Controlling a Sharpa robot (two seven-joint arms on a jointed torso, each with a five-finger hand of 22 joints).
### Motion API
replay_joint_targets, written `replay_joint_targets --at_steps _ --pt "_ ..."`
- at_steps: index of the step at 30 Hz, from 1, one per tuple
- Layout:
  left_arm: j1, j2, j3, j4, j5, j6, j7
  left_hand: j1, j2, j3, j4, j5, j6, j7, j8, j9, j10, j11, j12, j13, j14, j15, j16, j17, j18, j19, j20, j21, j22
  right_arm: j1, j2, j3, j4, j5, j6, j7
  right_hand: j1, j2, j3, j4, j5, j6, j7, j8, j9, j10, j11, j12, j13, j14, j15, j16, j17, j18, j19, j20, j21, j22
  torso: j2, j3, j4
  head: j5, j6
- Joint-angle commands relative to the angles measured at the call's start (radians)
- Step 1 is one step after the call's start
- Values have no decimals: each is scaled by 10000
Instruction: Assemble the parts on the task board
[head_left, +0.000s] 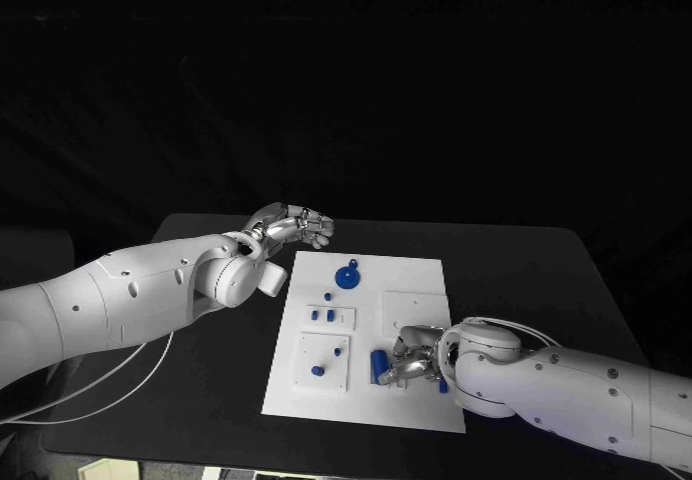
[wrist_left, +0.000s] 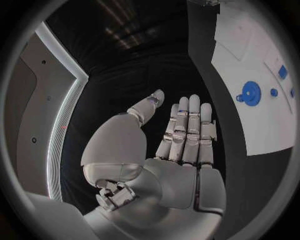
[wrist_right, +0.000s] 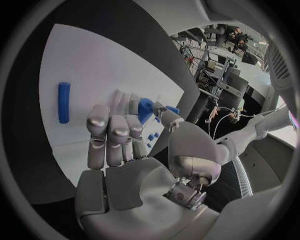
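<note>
The white task board (head_left: 418, 280) lies mid-table. On it are a round blue part (head_left: 348, 275) (wrist_left: 251, 93), small blue pieces (head_left: 320, 315) in its left blocks, and a blue cylinder (head_left: 378, 365) (wrist_right: 63, 102) lying flat near the front. My right hand (head_left: 413, 360) (wrist_right: 119, 145) rests over the board's front right, just right of the cylinder. It pinches a small blue part (wrist_right: 145, 109) between thumb and fingertips. My left hand (head_left: 293, 225) (wrist_left: 178, 145) hovers off the board's far left corner, fingers stretched out side by side, thumb apart, holding nothing.
The board (wrist_left: 247, 55) sits on a black table (head_left: 188, 400) with bare surface on both sides. Two raised white blocks (head_left: 323, 360) on the board's left half carry small blue pieces (head_left: 317, 370). A white cable (head_left: 101, 385) hangs from my left arm.
</note>
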Motion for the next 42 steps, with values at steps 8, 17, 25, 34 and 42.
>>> replay_joint_targets --at_steps 8,17,25,34,42 --pt "10 10 4 19 47 134 54 -128 1 -3 69 -21 -74 -9 31 -17 -62 -3 -7 -16 69 16 -66 22 147 -27 23 -42 19 -15 45 -3 -82 -285 -73 68 223 318 88 -332 -46 206 130 -82 -36 82 17 -68 32 13 -41 -49 12 845 -38 39 38 114 3 4 -6 -3 -12" --pt "9 16 4 10 47 139 53 -144 16 0 87 -21 -73 -8 34 -18 -62 -3 -7 -17 72 17 -79 38 146 -27 24 -46 23 -16 203 -1 -190 -171 -49 82 -140 392 95 -151 -46 252 130 -109 -71 127 17 -70 62 21 -38 -65 16 845 -29 105 28 98 3 -1 3 -13 -21" --pt "9 22 4 12 47 152 50 -147 18 2 90 -21 -74 -9 35 -19 -62 -3 -7 -18 73 17 -87 46 147 -28 24 -49 25 -31 343 -1 -342 -266 340 -76 -151 342 128 -199 -41 272 121 -116 -82 156 8 -52 94 28 -45 -64 22 845 -24 102 34 101 1 -11 1 -14 -44" --pt "9 10 4 13 47 162 39 -145 14 5 88 -21 -75 -10 37 -20 -61 -4 -6 -19 73 17 -96 57 147 -30 23 -52 28 -78 431 -2 -388 -426 543 -195 -91 104 93 -507 -25 285 131 -150 -117 145 19 -81 93 38 -34 -75 25 845 -29 118 44 110 1 -9 5 -1 -59" --pt "9 -6 3 0 47 183 17 -151 11 3 91 -22 -74 -10 38 -21 -60 -4 -6 -19 74 17 -103 64 147 -31 24 -54 30 -93 345 -2 -330 -384 436 -103 -820 -368 -990 -797 -49 254 124 -173 -114 103 12 -107 123 14 -46 -76 52 845 -75 101 27 104 -2 -2 -3 21 -85"
